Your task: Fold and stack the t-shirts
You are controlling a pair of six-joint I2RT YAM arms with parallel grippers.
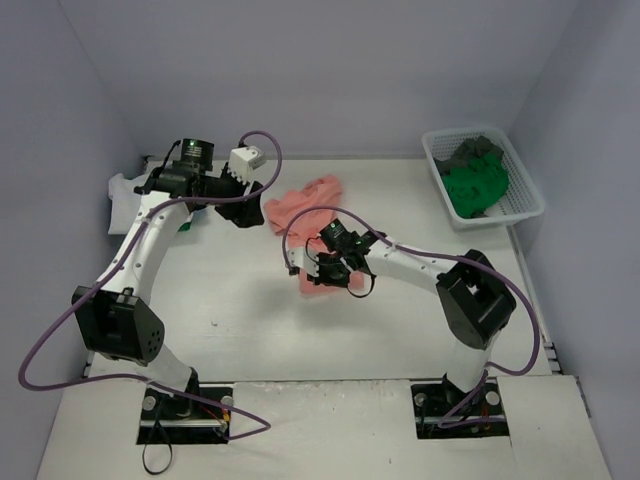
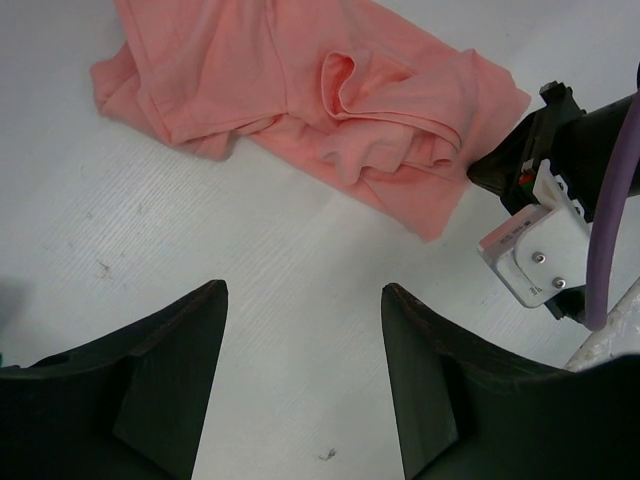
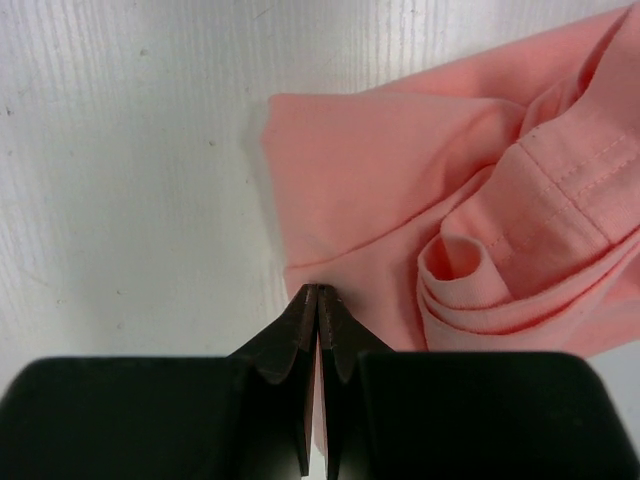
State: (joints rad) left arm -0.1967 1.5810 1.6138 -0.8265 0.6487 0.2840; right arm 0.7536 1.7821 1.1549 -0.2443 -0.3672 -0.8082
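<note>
There was the pink shirt [image 1: 305, 205], mid-table and a bit toward the far side. It lay rumpled, not flat, with a sleeve rolled over on itself and folds bunched along one side. Its near edge trailed toward the right arm, and that looked like the point of it all. The right gripper [image 3: 317, 292] had its fingers pressed together on that near hem, with a sliver of pink showing between them. I took that as a pinch on one corner, made so the cloth could be drawn out straight. One corner alone would not spread a shirt, I reckoned, which explained the other arm.

The left gripper [image 2: 305, 290] hung over bare table [image 1: 230, 300] just left of the shirt. Its fingers stood apart with nothing between them, aimed at the far-left edge. To my eye it was lined up for a second hold, though it touched nothing.

Farther out, a white shirt [image 1: 122, 205] lay at the far left under the left arm. Whether it was folded I could not tell. At the far right stood the basket [image 1: 528, 175], with a green shirt [image 1: 475, 185] and a grey shirt [image 1: 478, 148] heaped inside. Those two looked to be waiting their turn, so plenty of the job remained.
</note>
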